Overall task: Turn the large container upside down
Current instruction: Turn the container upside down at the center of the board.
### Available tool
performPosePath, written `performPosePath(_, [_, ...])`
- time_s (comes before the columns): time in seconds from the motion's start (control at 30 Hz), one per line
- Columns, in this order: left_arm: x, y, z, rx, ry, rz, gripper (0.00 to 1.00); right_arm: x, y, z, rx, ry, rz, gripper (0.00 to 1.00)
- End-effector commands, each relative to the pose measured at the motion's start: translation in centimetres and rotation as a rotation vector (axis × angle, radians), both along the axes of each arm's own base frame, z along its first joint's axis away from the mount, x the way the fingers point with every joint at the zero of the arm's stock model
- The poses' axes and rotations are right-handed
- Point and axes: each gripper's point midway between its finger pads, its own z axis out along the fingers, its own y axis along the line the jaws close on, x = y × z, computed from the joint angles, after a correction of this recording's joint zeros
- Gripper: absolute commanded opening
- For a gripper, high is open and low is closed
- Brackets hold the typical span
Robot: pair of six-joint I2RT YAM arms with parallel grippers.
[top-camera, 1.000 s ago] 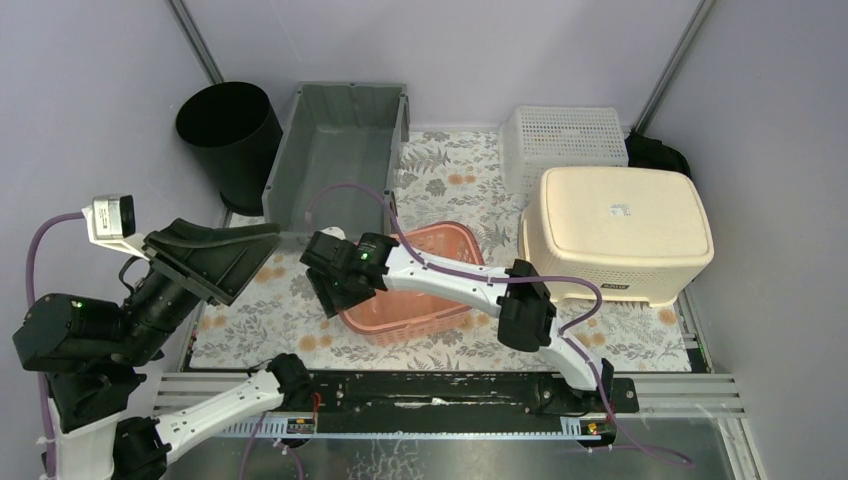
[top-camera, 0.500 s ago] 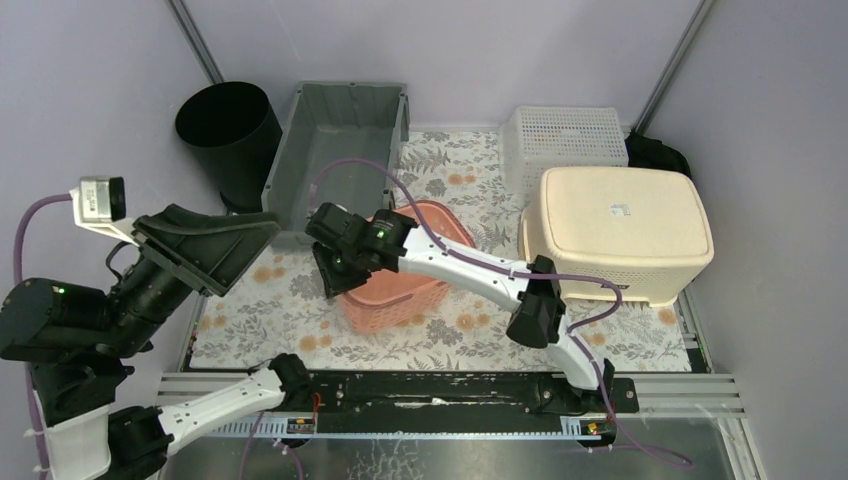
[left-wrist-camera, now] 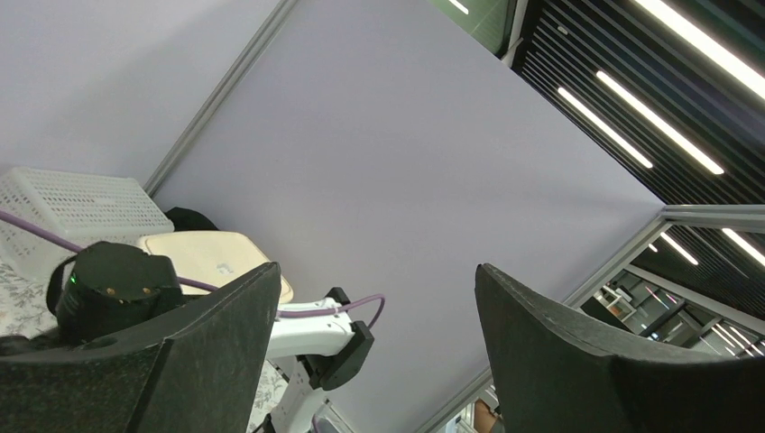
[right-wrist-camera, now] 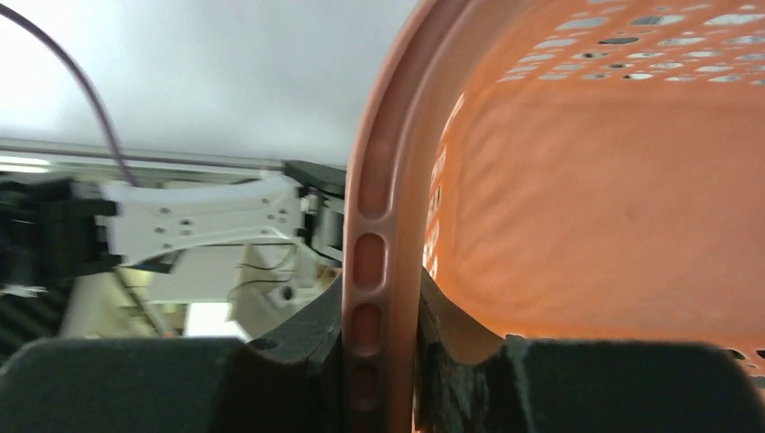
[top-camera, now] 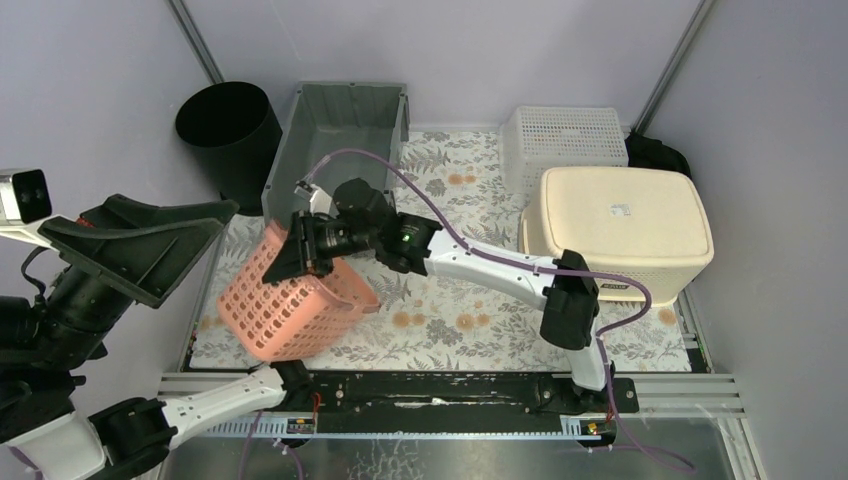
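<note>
Clamping the rim of the pink basket [top-camera: 282, 308], the right gripper [top-camera: 303, 248] has tipped it from upright onto its side. The left gripper [left-wrist-camera: 374, 307] holds its jaws apart.

From above and behind the arms [top-camera: 480, 268] we look down on the whole table [top-camera: 460, 200]. Our left wrist view tilts up at wall [left-wrist-camera: 379, 135] and ceiling [left-wrist-camera: 649, 90], sharing the cream bin [left-wrist-camera: 194, 248]. Our right wrist view hugs the basket [right-wrist-camera: 586, 207] rim.

No legible text in any view. Cream container [top-camera: 620, 225]: small white label [top-camera: 617, 209] on upward-facing base, dark print too small to read. Second small label [top-camera: 612, 287] on its near lower edge, also unreadable. No brand, number or sign made out elsewhere.
</note>
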Motion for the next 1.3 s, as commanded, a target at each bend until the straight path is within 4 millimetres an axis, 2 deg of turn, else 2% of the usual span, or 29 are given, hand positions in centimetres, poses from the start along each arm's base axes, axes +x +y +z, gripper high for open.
performPosePath(0.0, [0.0, -1.1, 0.0, 0.034, -0.01, -0.034, 0.86, -0.6, -1.2, 11.9, 0.511, 0.118, 0.123, 0.0])
performPosePath(0.1, [0.1, -1.4, -0.1, 0.039, -0.007, -0.043, 0.86, 1.2, -0.8, 12.0, 0.607, 0.165, 0.093, 0.0])
performPosePath(0.2, [0.2, -1.6, 0.0, 0.046, -0.005, -0.044, 0.86, 3.1, 0.0, 11.0, 0.649, 0.194, 0.052, 0.0])
performPosePath(0.33, [0.3, -1.4, 0.1, 0.053, -0.003, -0.031, 0.86, 4.3, 0.0, 10.9, 0.754, 0.255, 0.024, 0.0])
performPosePath(0.47, [0.7, -1.8, -0.2, 0.067, 0.005, -0.028, 0.86, 5.5, -1.3, 9.7, 0.857, 0.28, -0.05, 0.0])
performPosePath(0.53, [0.9, -2.1, -0.3, 0.075, 0.009, -0.031, 0.86, 6.2, -1.9, 8.0, 0.889, 0.294, -0.104, 0.0])
performPosePath(0.7, [1.7, -3.3, -0.7, 0.095, 0.022, -0.038, 0.86, 7.8, -3.7, 6.5, 1.059, 0.362, -0.182, 0.0])
performPosePath(0.93, [2.6, -4.9, -1.2, 0.114, 0.039, -0.051, 0.86, 8.1, -2.9, 6.6, 1.119, 0.347, -0.186, 0.0])
performPosePath(1.1, [3.0, -5.5, -1.7, 0.121, 0.05, -0.053, 0.86, 8.0, -3.3, 3.5, 1.033, 0.328, -0.238, 0.0])
performPosePath(1.27, [3.3, -6.1, -2.3, 0.127, 0.056, -0.06, 0.86, 7.8, -4.9, 1.3, 0.934, 0.276, -0.28, 0.0])
